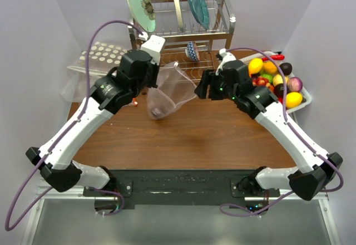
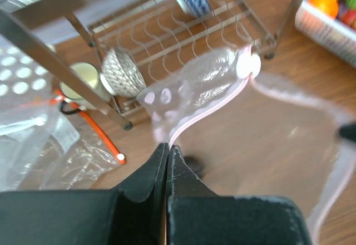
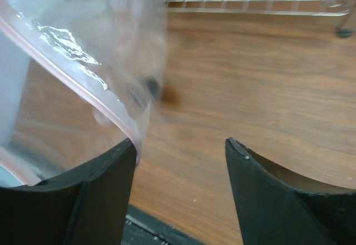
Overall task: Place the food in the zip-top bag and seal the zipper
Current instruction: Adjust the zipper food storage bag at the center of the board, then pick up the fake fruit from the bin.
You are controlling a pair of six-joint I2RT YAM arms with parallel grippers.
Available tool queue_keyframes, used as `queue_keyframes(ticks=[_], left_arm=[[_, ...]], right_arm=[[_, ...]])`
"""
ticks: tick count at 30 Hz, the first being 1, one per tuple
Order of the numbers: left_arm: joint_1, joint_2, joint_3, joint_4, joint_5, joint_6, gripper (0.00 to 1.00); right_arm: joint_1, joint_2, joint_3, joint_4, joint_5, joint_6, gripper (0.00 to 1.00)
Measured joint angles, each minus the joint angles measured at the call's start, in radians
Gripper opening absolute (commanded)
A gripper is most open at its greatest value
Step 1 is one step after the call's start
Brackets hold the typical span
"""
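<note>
Left gripper (image 2: pixel 167 149): clamped on bag (image 1: pixel 169 89) zipper (image 2: pixel 207 107). Right gripper (image 3: pixel 181 142): fingers apart, beside bag. Food (image 1: pixel 272 77): in basket (image 2: pixel 328 28).

White links (image 1: pixel 72 133), black joints (image 1: pixel 58 175), purple cables (image 1: pixel 114 21), black end effector fingers (image 3: pixel 105 200).

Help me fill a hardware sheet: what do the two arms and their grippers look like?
The left arm and right arm match: smooth white links joined by chunky black joint housings. A thin purple cable loops along each. The left gripper and right gripper have matte black, wedge-shaped fingers tapering to tips.
</note>
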Motion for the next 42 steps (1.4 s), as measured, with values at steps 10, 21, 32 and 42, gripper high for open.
queue_keyframes(ticks=[10,21,32,42], left_arm=[[0.001,0.089,-0.185,0.143,0.140,-0.016,0.00],[0.001,0.127,-0.180,0.205,0.213,-0.034,0.00],[0.001,0.126,-0.206,0.291,0.298,-0.035,0.00],[0.001,0.060,-0.342,0.385,0.346,-0.036,0.00]], right_arm=[[-0.202,-0.116,-0.084,-0.011,0.011,-0.034,0.87],[-0.401,-0.060,-0.083,-0.026,0.121,-0.090,0.95],[-0.657,0.195,-0.060,0.031,0.338,-0.092,0.96],[-0.758,0.456,0.074,0.053,0.408,-0.097,0.94]])
